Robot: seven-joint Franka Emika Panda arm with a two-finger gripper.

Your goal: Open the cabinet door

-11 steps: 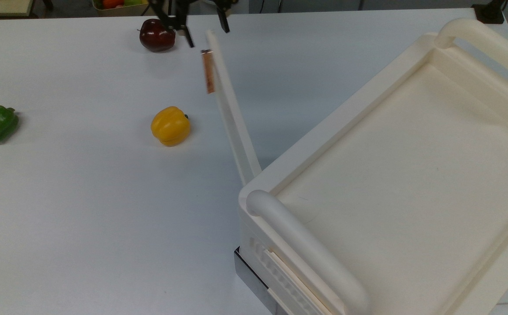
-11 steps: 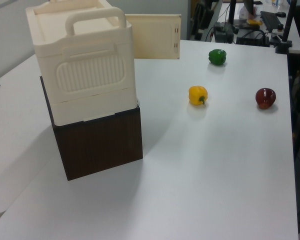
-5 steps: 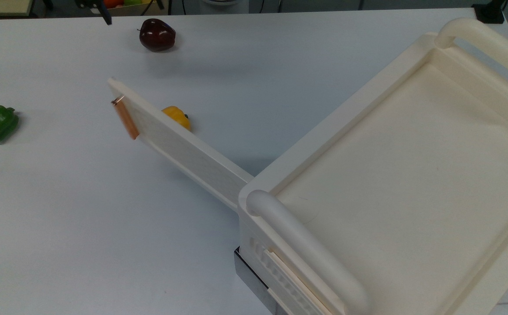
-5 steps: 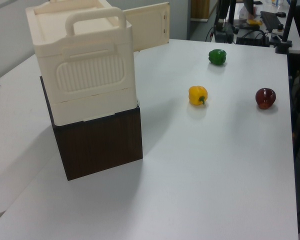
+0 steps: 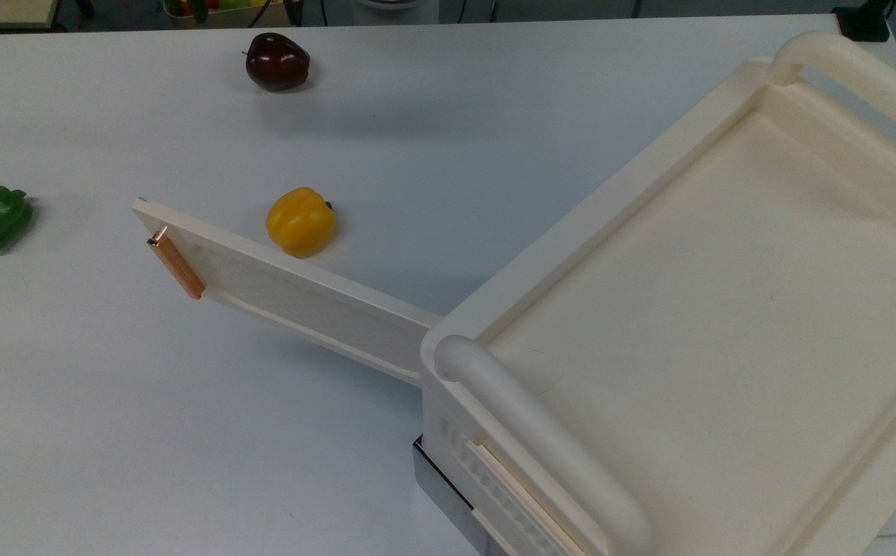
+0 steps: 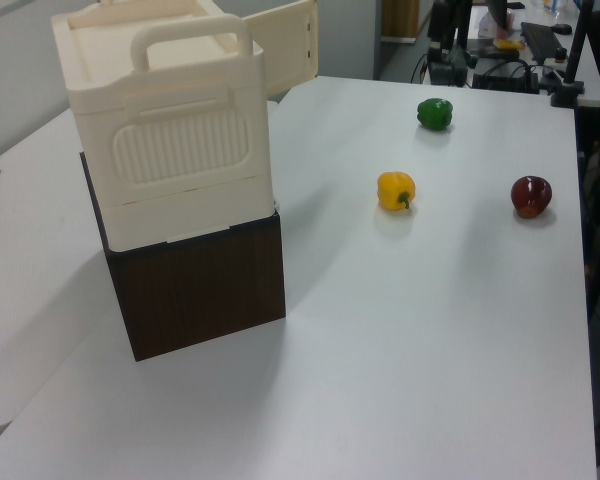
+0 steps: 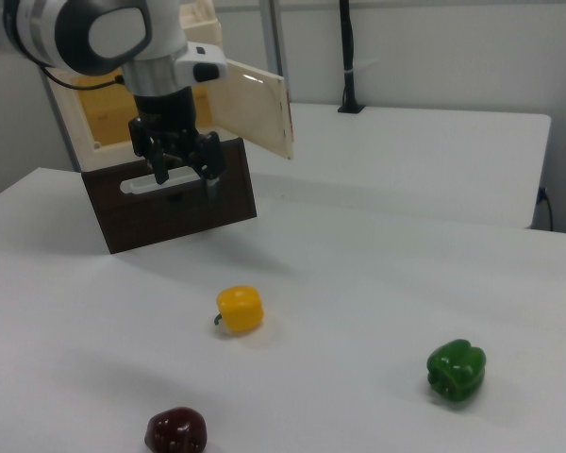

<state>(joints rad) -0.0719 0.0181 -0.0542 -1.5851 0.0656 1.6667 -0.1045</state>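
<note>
Swung wider than half a second ago, the thin cream-white cabinet door (image 5: 293, 297) with its copper bar handle (image 5: 176, 266) now juts toward the top view's left, while the black two-finger gripper (image 7: 183, 176) hangs spread and empty at the right view's upper left.

Arm, right view: glossy white rounded shell segments, with a large dark grey circular cap on the joint housing at upper left. Below it a short white wrist block carrying a small dark marking on its side. Gripper (image 7: 182, 175): black body, two slim black fingers (image 7: 159, 168) with a visible gap between them; lighter grey tips.
</note>
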